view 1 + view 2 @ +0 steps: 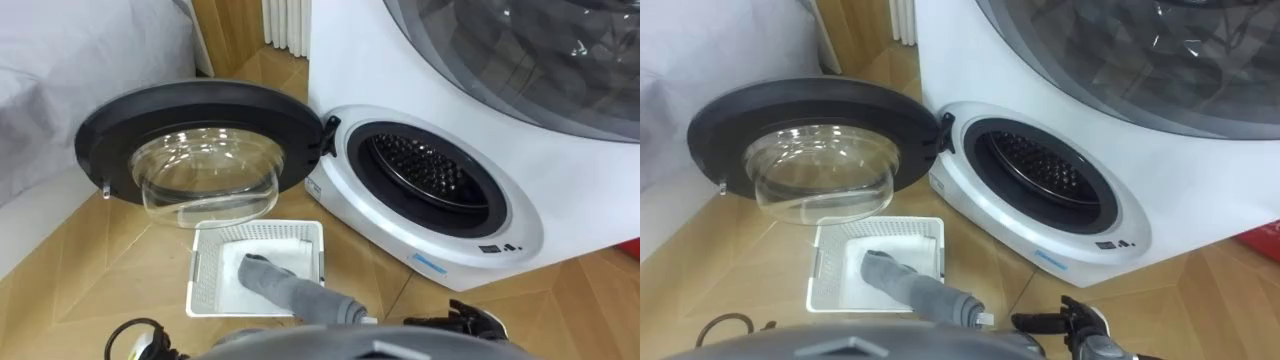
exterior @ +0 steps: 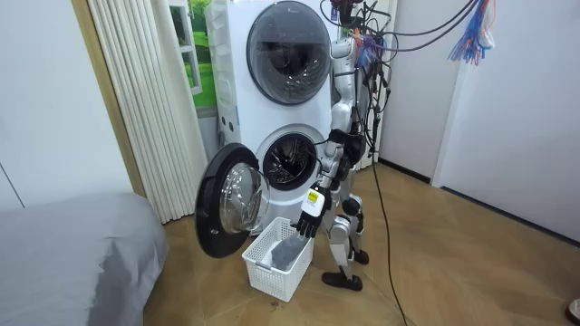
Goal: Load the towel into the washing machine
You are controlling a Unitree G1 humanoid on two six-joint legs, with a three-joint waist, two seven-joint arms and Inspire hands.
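The towel (image 1: pixel 285 288) lies in the basket (image 1: pixel 205 270), not yet grasped. My left hand (image 2: pixel 311 215) hovers above, fingers spread, empty; the right hand (image 1: pixel 1072 324) I cannot tell. Next I must reach down and pinch it.

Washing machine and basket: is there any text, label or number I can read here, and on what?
Blue label on the washing machine front, below the drum opening: print too small to read.
Dark panel beside it: marks too small to read.
Basket, towel, door: no text seen.
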